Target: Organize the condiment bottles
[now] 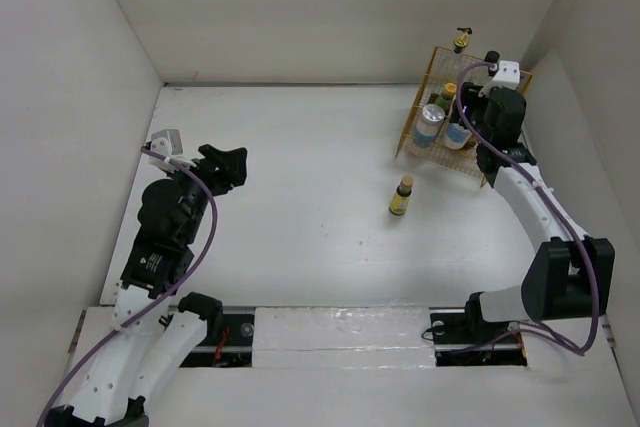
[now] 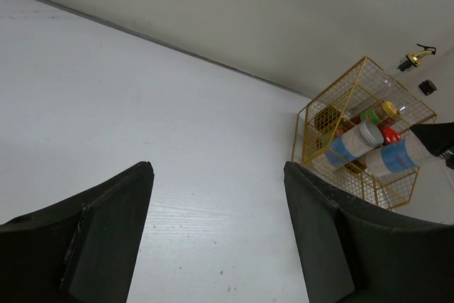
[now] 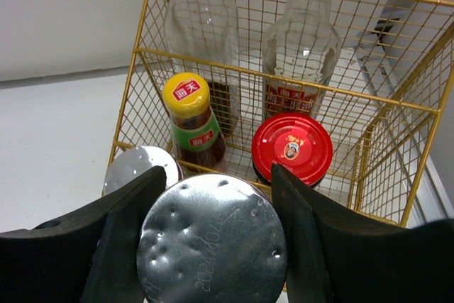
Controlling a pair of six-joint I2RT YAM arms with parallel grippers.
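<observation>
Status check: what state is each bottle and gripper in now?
Silver-lidded white-blue shaker: gripped, in yellow wire basket.
Second silver-lidded shaker: free, in basket.
Yellow-capped sauce bottle: upright in basket.
Red-lidded dark jar: upright in basket.
Black-capped clear bottle: upright, back row.
Gold-spout clear bottle: upright, back row.
Small brown-capped yellow bottle: upright, outside basket.
Left gripper: open, empty.
Right gripper: shut on first shaker.
</observation>
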